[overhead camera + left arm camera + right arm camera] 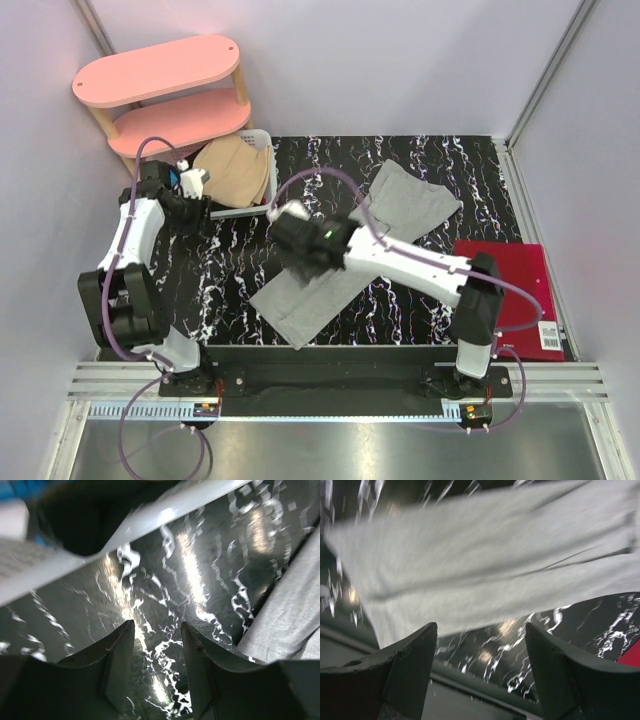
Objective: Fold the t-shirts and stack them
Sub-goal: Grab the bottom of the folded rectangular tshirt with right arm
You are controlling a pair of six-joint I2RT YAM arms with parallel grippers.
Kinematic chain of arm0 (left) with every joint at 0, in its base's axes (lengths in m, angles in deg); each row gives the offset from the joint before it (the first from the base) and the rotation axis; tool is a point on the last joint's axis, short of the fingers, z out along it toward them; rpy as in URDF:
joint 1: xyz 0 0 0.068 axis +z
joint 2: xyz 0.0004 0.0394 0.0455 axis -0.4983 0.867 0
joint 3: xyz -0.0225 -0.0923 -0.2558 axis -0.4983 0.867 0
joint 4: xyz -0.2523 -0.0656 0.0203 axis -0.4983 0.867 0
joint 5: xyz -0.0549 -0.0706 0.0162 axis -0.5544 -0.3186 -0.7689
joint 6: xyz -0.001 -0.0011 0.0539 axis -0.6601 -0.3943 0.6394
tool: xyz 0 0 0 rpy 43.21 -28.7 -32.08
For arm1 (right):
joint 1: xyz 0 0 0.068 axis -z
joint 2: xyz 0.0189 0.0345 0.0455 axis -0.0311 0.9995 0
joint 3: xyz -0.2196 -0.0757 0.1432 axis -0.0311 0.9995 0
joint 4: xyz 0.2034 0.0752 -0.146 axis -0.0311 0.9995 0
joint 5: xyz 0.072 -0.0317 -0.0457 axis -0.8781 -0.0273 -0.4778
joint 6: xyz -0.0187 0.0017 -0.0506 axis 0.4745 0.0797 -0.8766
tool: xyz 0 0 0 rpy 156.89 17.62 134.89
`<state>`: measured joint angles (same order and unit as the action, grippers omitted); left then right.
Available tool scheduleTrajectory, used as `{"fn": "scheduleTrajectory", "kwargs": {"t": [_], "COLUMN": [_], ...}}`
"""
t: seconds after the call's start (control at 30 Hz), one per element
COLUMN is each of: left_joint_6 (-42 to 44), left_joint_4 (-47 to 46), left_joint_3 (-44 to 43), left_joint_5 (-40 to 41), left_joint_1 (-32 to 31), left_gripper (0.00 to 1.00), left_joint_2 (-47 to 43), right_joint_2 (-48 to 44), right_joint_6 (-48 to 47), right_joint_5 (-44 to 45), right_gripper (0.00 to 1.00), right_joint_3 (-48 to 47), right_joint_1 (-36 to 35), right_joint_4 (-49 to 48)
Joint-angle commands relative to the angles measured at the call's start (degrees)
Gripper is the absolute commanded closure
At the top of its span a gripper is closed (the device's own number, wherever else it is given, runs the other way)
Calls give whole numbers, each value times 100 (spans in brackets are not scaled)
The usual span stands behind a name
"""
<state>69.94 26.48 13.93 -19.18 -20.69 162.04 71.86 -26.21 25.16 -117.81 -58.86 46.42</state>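
Currently spread diagonally over black marbled tabletop (235,265), right of white plastic lattice basket (262,143): light heather grey fabric t-shirt (410,200). Inside basket, tan-beige t-shirt (235,170). Apart and empty: left jaws beside basket, right jaws over grey t-shirt.

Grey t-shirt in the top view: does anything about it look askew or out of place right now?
Yes. The grey t-shirt lies as a long strip slanted across the table, not square to its edges, and its near corner reaches the front edge. Nothing looks spilled or damaged.
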Motion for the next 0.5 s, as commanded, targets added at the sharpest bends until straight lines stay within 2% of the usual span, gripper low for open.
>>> {"fn": "scheduleTrajectory", "kwargs": {"t": [0.0, 0.2, 0.47], "left_joint_6": [-224, -470, -558], "left_joint_4": [-22, -22, -154], "left_joint_3": [-72, -301, -222], "left_joint_5": [-521, -425, -293], "left_joint_1": [153, 153, 232], "left_gripper": [53, 54, 55], "left_joint_2": [211, 423, 212], "right_joint_2": [163, 919, 1983], "right_joint_6": [-507, -1026, -1185], "right_joint_5": [-51, -552, -675], "right_gripper": [22, 24, 23], "right_joint_3": [44, -570, -1177], "right_joint_1": [-939, -1616, -1758], "right_joint_4": [68, 94, 103]}}
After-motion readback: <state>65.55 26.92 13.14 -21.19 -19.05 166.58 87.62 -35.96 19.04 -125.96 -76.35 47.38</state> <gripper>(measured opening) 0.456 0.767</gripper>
